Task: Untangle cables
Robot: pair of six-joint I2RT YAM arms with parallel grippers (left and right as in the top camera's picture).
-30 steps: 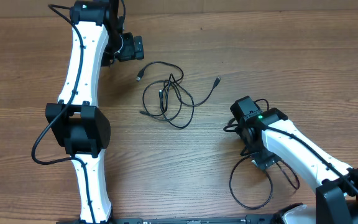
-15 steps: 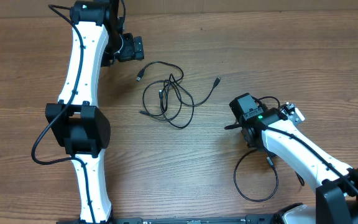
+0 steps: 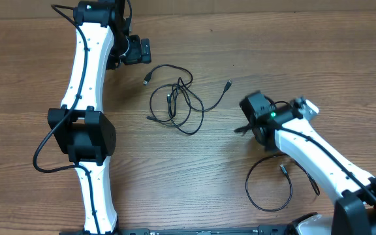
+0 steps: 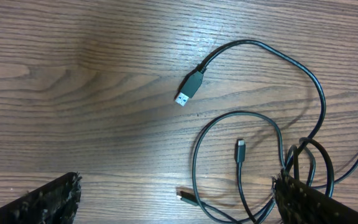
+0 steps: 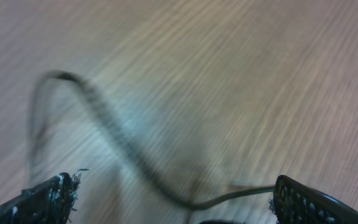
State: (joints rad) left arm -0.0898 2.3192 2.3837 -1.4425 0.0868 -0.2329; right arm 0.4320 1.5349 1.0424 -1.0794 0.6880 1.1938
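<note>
The cables (image 3: 178,101) look thin, light and floppy, so grab one near its USB plug (image 4: 190,89). Your left gripper (image 4: 179,206) and right gripper (image 5: 173,200) are wide open, holding nothing.

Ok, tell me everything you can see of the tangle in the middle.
The tangle is thin black rubbery-looking cords lying flat on the wooden table, looped over one another and bunched where they cross. A USB plug trails out on one side, a smaller plug on the other; one small plug lies inside the main loop, another just outside. Only the table touches it.
</note>
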